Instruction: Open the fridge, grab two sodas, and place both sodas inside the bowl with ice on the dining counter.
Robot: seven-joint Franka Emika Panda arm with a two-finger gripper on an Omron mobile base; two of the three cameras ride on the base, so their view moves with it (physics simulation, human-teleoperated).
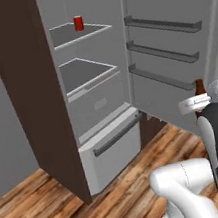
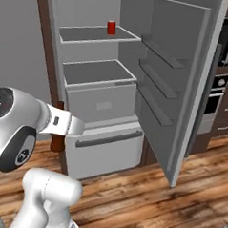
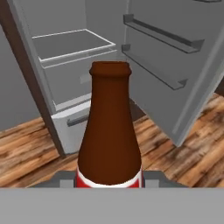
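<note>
The fridge [image 1: 100, 102] [image 2: 100, 103] stands open, its door [image 1: 170, 44] [image 2: 177, 81] swung out to the right. One soda, a red can [image 1: 78, 23] [image 2: 111, 27], stands on the top shelf. The other soda, a dark brown bottle with a red label [image 3: 109, 131] [image 1: 199, 86] [image 2: 58, 142], is upright in my gripper [image 3: 109, 179] [image 1: 196, 101] [image 2: 63, 123], which is shut on its middle, out in front of the fridge and clear of the shelves. The bowl, the ice and the dining counter are out of view.
The open door carries three empty rails [image 1: 163, 45] and juts into the room on the right. The lower drawer [image 1: 113, 148] [image 2: 104, 146] is closed. A dark brown panel [image 1: 32, 94] flanks the fridge's left. Built-in ovens [image 2: 223, 84] stand past the door. Wood floor [image 2: 144, 199] lies in front.
</note>
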